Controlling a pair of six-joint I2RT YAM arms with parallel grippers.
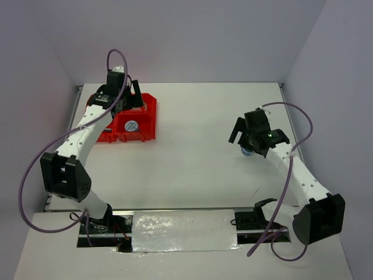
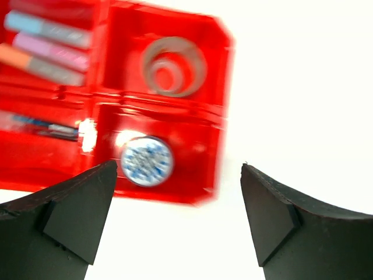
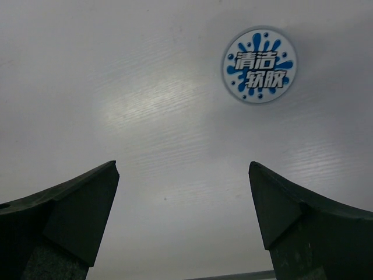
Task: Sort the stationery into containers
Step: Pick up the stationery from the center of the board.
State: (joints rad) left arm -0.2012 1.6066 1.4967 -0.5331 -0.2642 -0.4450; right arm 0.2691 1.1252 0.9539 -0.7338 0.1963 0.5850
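Stationery lies mostly inside the red bin block [image 2: 220,87], which fills the upper left of the left wrist view. A light-blue stick [image 2: 46,28], a lilac stick [image 2: 49,49] and an orange-white stick [image 2: 35,64] lie side by side in its upper-left compartment. Two tape rings [image 2: 173,65], one inside the other, sit in the upper-right one. Thin pens [image 2: 46,125] (blurred) are in the lower-left, and a round blue-white tub [image 2: 146,161] is in the lower-right. The left gripper [image 2: 179,168] hovers at the bin's lower edge, jaws spread wide, holding nothing. A second tub [image 3: 259,64] lies on the white table [image 3: 145,116], upper right of the right wrist view, beyond the right gripper [image 3: 182,166], likewise wide open and empty.
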